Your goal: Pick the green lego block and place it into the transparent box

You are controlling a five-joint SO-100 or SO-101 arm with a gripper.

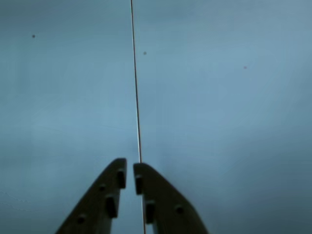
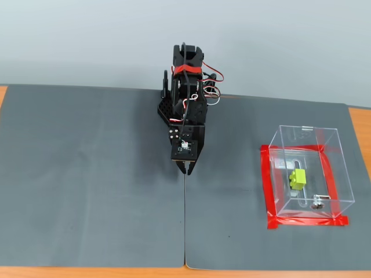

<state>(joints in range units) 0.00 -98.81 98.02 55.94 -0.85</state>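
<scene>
Green lego block [image 2: 298, 178], lime-yellow, studded, inside transparent box [image 2: 331, 152], gripper [image 2: 186, 170] nearly closed, holding nothing

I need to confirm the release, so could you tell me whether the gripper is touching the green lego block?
Apart. The fixed view shows the gripper over the mat seam, while the green lego block lies inside the transparent box, bare mat between them.

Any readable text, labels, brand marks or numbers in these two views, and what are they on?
None readable.
Arm: no label or brand legible; its small board is too blurred to read.
Box, brick, red tape, mat: no print visible.
Wrist view: only the tool over plain mat.
</scene>
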